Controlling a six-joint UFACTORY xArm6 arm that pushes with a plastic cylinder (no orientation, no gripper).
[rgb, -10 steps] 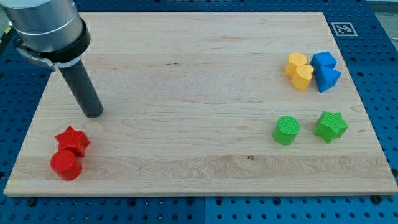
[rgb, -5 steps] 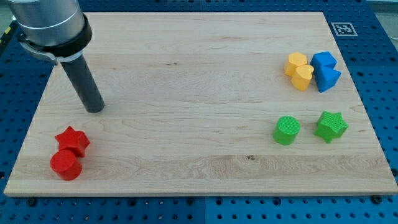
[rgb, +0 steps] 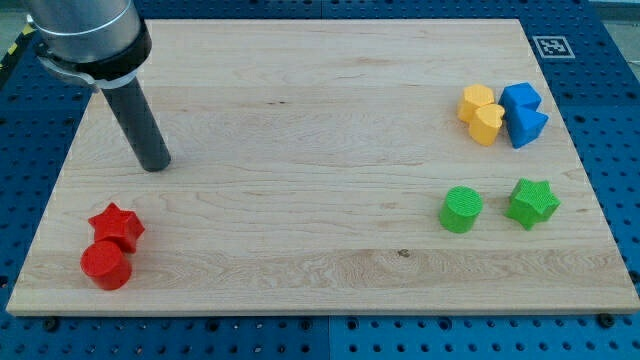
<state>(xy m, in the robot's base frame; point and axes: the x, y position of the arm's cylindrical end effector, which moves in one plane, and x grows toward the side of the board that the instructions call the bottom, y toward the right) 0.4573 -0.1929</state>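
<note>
claw: none on this rig, so nothing is gripped and you have no opening to read; your arm ends in a straight dark rod. my tip sits on the wooden tabletop at the view's left, touching no block.

nearest to my tip is the red star, below it toward the view's bottom and slightly left, apart from it with bare wood between. the red cylinder sits just below the star, touching it or nearly so; you cannot tell which from this angle. both lie near the tabletop's bottom left corner.

everything else is well apart from my tip, over at the view's right. at upper right you have a tight cluster: a yellow block with flat sides, a yellow heart pressed against it, a blue block just right of the yellow pair, and a blue triangle under that one. the four appear to touch.

below that cluster, a green cylinder and a green star stand side by side, near each other but with a gap.

a black and white tag is at the tabletop's top right corner. a blue pegboard surrounds the tabletop.
</note>
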